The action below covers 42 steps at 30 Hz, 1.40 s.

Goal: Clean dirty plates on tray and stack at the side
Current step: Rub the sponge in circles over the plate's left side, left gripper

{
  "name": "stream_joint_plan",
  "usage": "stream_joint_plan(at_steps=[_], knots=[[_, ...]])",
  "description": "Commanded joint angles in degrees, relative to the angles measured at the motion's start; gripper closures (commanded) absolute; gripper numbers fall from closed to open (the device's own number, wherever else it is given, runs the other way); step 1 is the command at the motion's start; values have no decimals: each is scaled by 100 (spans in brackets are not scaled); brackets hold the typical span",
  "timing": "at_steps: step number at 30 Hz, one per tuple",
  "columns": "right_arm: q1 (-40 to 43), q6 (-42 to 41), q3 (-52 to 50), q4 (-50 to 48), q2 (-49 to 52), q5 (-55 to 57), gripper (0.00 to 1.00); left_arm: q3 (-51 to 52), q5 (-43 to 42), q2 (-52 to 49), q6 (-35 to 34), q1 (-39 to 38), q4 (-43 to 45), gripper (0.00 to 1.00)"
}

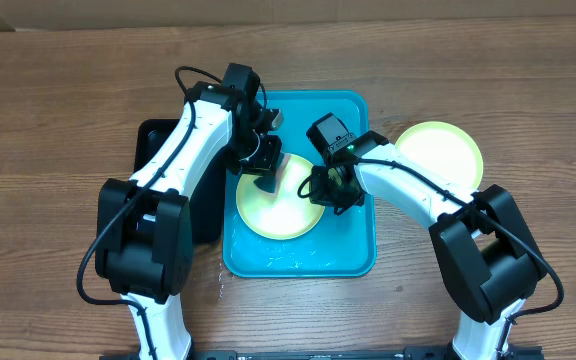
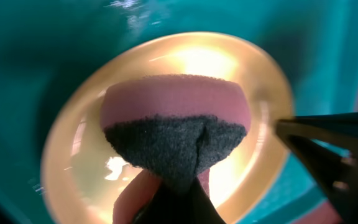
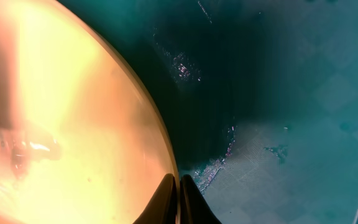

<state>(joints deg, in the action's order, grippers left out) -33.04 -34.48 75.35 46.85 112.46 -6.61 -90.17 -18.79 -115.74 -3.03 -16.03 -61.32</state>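
Two arms work over one turquoise tray, with two pale plates and one sponge in view.

One brown, grained wooden table (image 1: 58,120) fills the overhead frame. At its centre lies one rectangular plastic tray (image 1: 353,255) with rounded corners and a raised rim, its floor glinting wet. One smaller black tray (image 1: 153,140) sits at its left, partly under the left arm. Two round, flat, smooth yellow-green plates show. The first plate (image 1: 278,215) lies in the tray, lower middle. The second plate (image 1: 443,150) rests on bare wood just beside the tray's upper right. One sponge (image 2: 173,106), pink foam with a coarse dark-grey scouring face, is folded and pinched tight in the left gripper (image 1: 266,182) above the first plate. The right gripper (image 3: 179,196) has its thin dark fingers clamped on the first plate's right rim.
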Motion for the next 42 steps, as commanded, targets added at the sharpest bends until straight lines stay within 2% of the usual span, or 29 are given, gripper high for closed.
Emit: stream_joint_plan(at_steps=[1,6,11,16,21,23,32,34,38,42], knots=[[-35,4,-42,-13,-129,52,96,-11,835,-39,-221,24,-17,96],[-35,2,-42,-15,-129,52,96,221,848,-39,-234,7,122,96],[-35,2,-42,-15,-129,52,96,756,901,-42,-269,-129,647,96],[-35,2,-42,-13,-129,50,96,1394,1364,-48,-789,-234,1213,96],[-35,2,-42,-15,-129,50,96,1794,931,-52,-782,-308,1401,96],[-35,2,-42,-24,-129,50,96,1834,503,-52,-643,-343,1392,96],[-35,2,-42,-24,-129,50,96,1746,-1681,-52,-208,-345,1659,96],[-35,2,-42,-24,-129,50,96,1556,-1746,-39,-210,-297,1543,96],[-35,4,-42,-9,-129,52,96,761,-1624,-31,11,-184,769,96],[-35,2,-42,-11,-129,52,96,195,-1008,-28,7,-162,254,96]])
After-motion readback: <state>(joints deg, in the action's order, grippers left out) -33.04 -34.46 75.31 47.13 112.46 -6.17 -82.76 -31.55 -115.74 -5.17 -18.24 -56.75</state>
